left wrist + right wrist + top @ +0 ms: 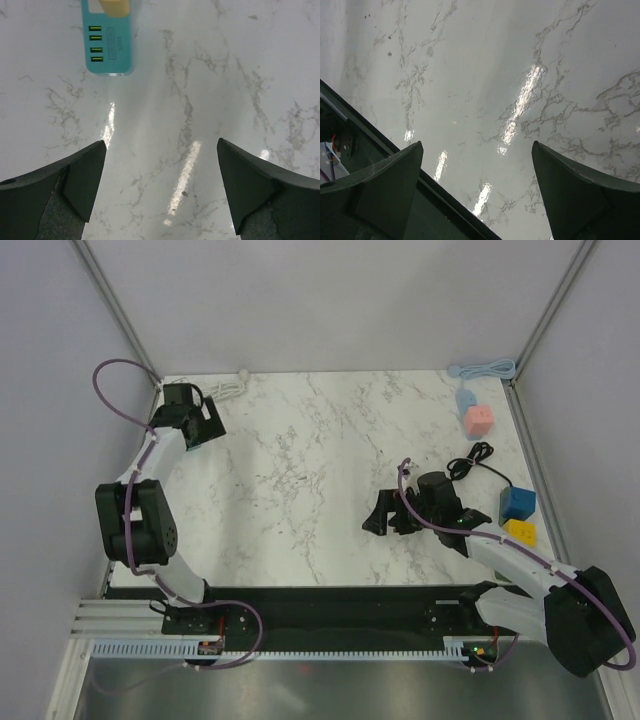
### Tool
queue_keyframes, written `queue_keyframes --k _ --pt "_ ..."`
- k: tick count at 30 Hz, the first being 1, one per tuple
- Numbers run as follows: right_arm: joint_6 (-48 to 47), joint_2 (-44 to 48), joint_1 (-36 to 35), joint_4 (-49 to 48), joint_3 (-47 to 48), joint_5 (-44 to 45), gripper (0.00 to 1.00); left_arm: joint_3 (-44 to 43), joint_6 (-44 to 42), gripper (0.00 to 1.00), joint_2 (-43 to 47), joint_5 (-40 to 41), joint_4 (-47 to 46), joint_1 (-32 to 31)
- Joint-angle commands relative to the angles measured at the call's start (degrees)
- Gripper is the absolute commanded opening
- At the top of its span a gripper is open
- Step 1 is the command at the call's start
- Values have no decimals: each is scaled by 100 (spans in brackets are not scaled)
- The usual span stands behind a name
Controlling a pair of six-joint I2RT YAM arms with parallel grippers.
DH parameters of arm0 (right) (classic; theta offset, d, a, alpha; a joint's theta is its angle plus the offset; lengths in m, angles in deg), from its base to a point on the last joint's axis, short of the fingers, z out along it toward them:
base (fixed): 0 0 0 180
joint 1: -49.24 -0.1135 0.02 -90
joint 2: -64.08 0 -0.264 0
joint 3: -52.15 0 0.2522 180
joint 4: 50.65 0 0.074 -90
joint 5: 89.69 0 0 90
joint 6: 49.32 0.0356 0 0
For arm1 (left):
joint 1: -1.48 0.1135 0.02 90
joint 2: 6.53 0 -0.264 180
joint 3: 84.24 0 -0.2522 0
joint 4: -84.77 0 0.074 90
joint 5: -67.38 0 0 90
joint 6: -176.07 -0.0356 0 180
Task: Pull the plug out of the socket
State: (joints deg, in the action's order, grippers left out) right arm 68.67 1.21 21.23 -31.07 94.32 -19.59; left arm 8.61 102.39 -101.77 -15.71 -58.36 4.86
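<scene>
A blue socket block [517, 502] lies near the table's right edge with a yellow plug [520, 531] against its near side and a black cord [472, 458] running from it. The left wrist view shows a teal socket [111, 52] with green ports and a yellow plug [116, 7] at the top of the frame. My left gripper [207, 428] [161, 141] is open over bare marble at the back left, close to it. My right gripper [390, 518] [477, 143] is open and empty, left of the blue socket.
A light blue block [466, 398] joined to a pink block [479, 420] sits at the back right, with a pale blue cable [482, 369] behind. A white cable [228, 389] lies at the back left. The black base plate [435, 220] borders the table's near edge.
</scene>
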Motion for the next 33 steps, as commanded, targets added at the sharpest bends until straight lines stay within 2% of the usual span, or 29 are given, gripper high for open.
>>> queue_keyframes --k 1,4,12,16,25,30,31,33 --pt "-127 134 -11 -91 69 -233 98 -343 -753 100 -336 -23 -61 496" --pt "-127 249 -12 6 77 -330 98 -439 -779 100 -697 -252 -123 707" --pt "-206 355 -12 419 358 -392 98 -1256 -1218 98 -1944 -85 -193 831" --pt "-303 319 -12 717 613 -374 98 -1660 -1245 93 -2471 -340 -202 945" --pt "-119 284 -12 815 798 -172 98 -2232 -1306 83 -2868 -481 -167 946" --pt "49 407 -11 867 789 -198 98 -2391 -1219 70 -3000 -542 -79 946" --pt "66 442 -20 894 790 -172 98 -2426 -1192 62 -3018 -516 -35 946" --pt "128 565 -12 946 790 -84 98 -2487 -1201 52 -3062 -516 70 937"
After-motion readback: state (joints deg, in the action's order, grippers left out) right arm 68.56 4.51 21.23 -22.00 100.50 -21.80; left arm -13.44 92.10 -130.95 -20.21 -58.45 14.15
